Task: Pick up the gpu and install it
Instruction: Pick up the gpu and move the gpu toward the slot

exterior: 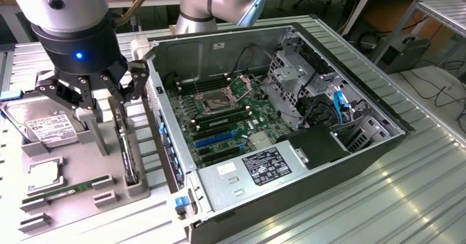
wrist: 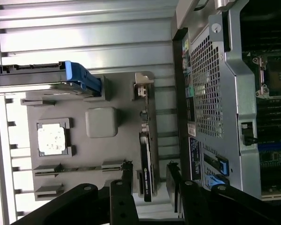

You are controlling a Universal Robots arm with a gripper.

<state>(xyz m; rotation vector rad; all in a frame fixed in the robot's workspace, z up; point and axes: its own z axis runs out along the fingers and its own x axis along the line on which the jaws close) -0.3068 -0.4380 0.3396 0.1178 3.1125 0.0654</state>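
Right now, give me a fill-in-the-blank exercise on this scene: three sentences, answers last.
1. The hand has its fingers ____, one on each side of the gpu.
2. The gpu stands on its ____ in the grey holder.
3. The RAM stick lying in that holder is ____ in colour.
Missing words: open; edge; green.

Ribbed metal bench [exterior: 407,200] carries 2 things: grey parts tray [exterior: 69,159] at the exterior view's left & open PC case [exterior: 291,200] just beside it, rightward.
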